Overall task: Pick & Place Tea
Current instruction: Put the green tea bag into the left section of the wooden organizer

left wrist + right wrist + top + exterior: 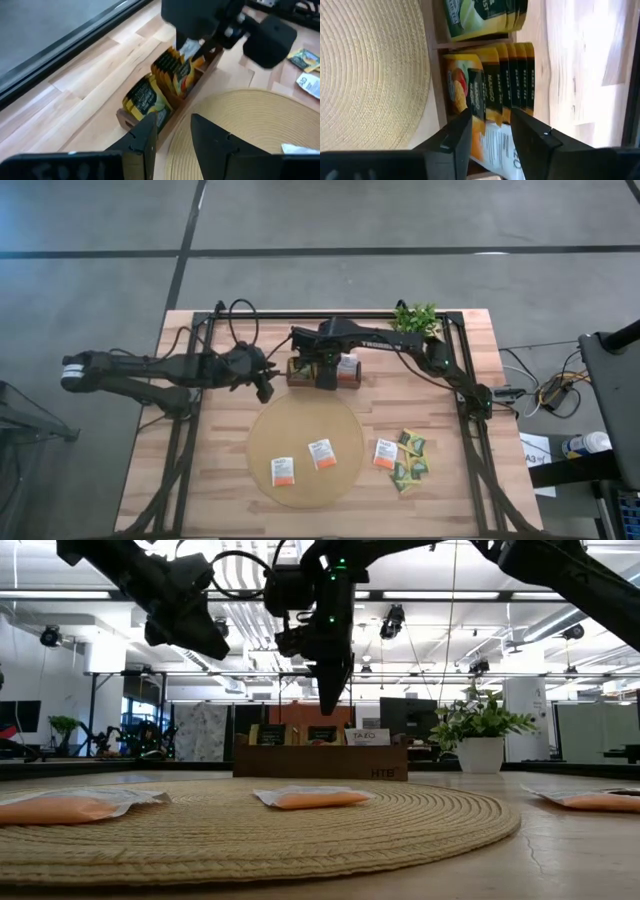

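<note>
Right end effector hangs over the dark tray at upper centre of the high view, fingers apart with nothing between them, above upright sachets in a tray compartment. Left end effector sits just left of the tray, fingers parted, empty. Two white-and-orange sachets lie flat on the round mat; more sachets lie on the desk right of the mat.

Right pincer over packed tray
</note>
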